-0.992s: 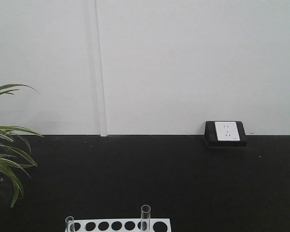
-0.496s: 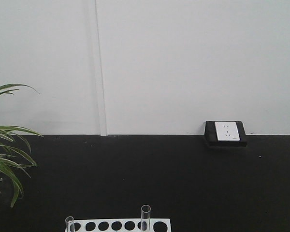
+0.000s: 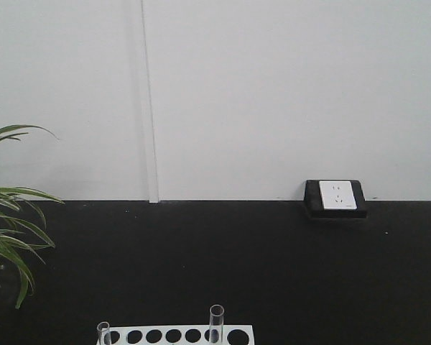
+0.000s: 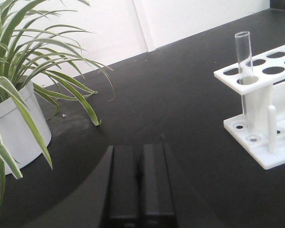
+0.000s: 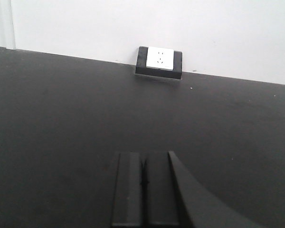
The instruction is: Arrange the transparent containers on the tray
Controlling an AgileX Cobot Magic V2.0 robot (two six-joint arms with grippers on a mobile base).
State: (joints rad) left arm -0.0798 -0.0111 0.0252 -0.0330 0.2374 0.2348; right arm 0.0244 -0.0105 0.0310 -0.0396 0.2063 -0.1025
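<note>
Only the front view shows both test tubes together: one test tube (image 3: 103, 333) stands upright at the left end of the white rack (image 3: 174, 336), and a second test tube (image 3: 215, 323) stands several holes to the right. No arm appears there. The left wrist view adds a close look at the rack's end, with one tube (image 4: 243, 61) upright in a corner hole and its rounded bottom seated in the base, and the potted plant (image 4: 14, 128) off to the side. The right wrist view sees only the black table (image 5: 61, 104) and the wall socket (image 5: 159, 58). The left gripper (image 4: 138, 152) hangs low over the table, aimed between plant and rack, apart from both, its fingers pressed together on nothing. The right gripper (image 5: 143, 159) points toward the socket, likewise closed and empty.
</note>
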